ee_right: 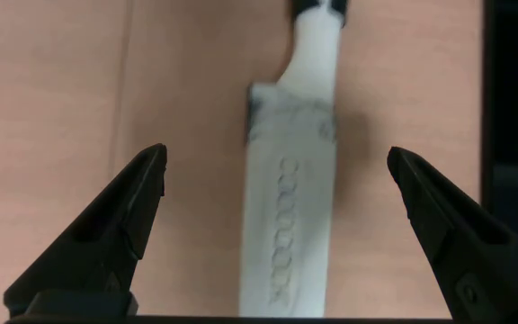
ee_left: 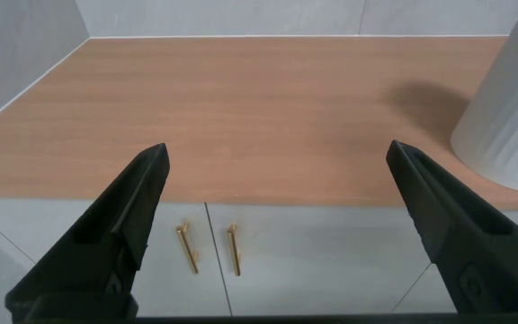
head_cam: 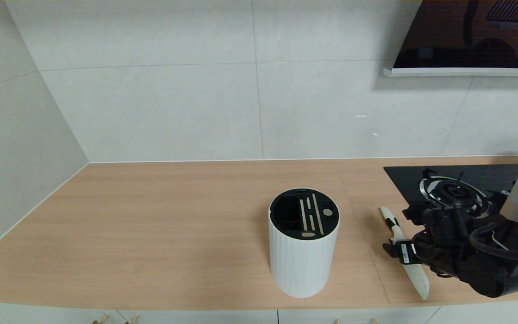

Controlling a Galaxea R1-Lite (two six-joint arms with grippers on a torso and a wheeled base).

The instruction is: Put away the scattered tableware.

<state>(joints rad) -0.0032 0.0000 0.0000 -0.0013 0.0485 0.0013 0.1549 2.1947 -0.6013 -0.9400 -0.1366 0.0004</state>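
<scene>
— Location of the knife (head_cam: 417,276)?

— Flat on the wooden countertop (head_cam: 173,225), between the white ribbed holder (head_cam: 303,252) and the black gas hob (head_cam: 448,180). Its narrow, black-banded end points toward the wall and its broad white end toward the front edge. It is apart from the holder.

— Status of the right gripper (head_cam: 402,231)?

— Positioned directly over the knife. In the right wrist view its fingers (ee_right: 124,225) stand wide apart, one on each side of the blade (ee_right: 295,225); nothing is clamped.

— The holder?

— Upright, slotted black top facing up.

— The left gripper (ee_left: 277,153)?

— Fingers spread, holding nothing. It sits back from the front edge of the countertop, facing cabinet doors with gold handles (ee_left: 187,247), with the holder (ee_left: 511,108) off to one side.
</scene>
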